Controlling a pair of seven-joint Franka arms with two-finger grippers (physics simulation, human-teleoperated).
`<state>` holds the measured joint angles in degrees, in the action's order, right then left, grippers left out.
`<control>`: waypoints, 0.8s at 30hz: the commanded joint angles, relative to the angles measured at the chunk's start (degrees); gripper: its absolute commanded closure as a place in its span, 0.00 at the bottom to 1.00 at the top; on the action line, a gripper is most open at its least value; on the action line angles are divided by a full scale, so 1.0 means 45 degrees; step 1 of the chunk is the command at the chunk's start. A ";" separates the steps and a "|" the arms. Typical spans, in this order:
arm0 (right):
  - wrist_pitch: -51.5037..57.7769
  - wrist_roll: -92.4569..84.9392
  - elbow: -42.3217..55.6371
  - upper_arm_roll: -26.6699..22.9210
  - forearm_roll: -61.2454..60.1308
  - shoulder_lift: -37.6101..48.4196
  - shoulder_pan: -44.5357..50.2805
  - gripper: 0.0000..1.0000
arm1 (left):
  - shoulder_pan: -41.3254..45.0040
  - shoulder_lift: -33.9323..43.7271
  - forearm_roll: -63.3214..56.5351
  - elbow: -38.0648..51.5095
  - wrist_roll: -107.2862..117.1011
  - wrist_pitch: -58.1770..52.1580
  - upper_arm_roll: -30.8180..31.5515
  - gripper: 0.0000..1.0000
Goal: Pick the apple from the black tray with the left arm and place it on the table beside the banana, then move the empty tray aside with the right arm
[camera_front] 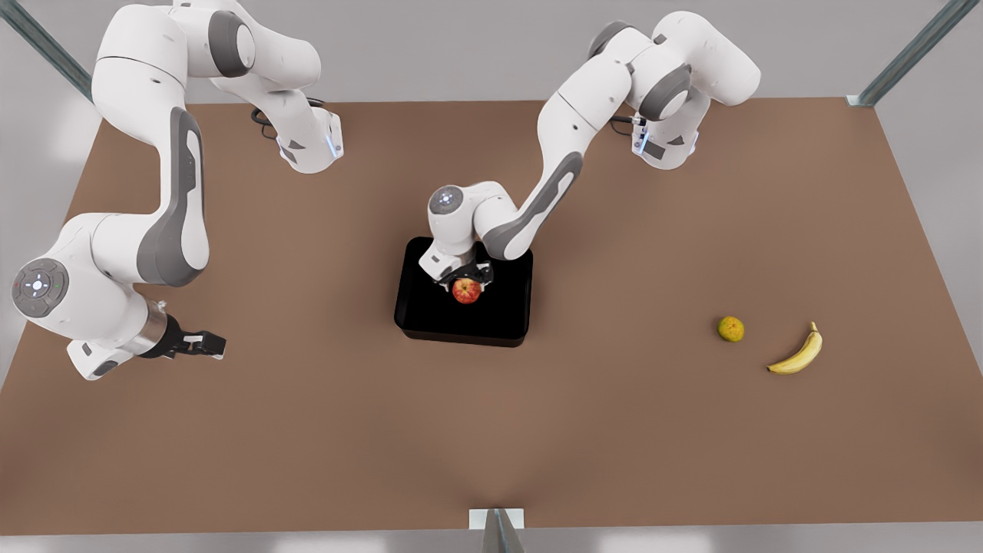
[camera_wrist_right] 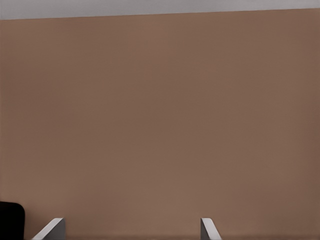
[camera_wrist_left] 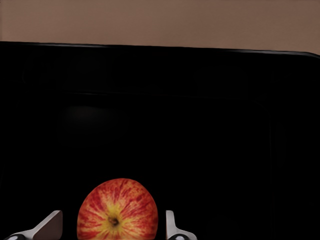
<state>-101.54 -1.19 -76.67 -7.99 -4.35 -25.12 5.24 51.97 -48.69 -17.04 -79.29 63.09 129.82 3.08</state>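
Over the black tray (camera_front: 418,307), the left gripper (camera_front: 466,283) straddles the apple (camera_front: 466,291), fingers (camera_wrist_left: 49,226) spread, gaps either side. Near the front view's left table (camera_front: 307,430) edge, the right gripper (camera_front: 211,343) waits, fingers (camera_wrist_right: 50,229) apart. A small yellow-orange fruit lies between tray and banana (camera_front: 799,354)

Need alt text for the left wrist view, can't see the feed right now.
The apple sits in the black tray between the left gripper's open fingers, a gap on each side. Brown table lies beyond the tray's far wall.
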 commanded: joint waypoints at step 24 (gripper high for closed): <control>0.0006 -0.0008 0.0007 -0.0003 -0.0010 0.0016 0.0007 0.00 | -0.0806 0.1346 0.0896 0.0043 -0.1028 -0.2928 -0.0079 0.24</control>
<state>-101.54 -1.17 -76.67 -7.93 -4.34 -25.12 5.27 48.99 -44.04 -16.28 -79.35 69.82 128.56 2.71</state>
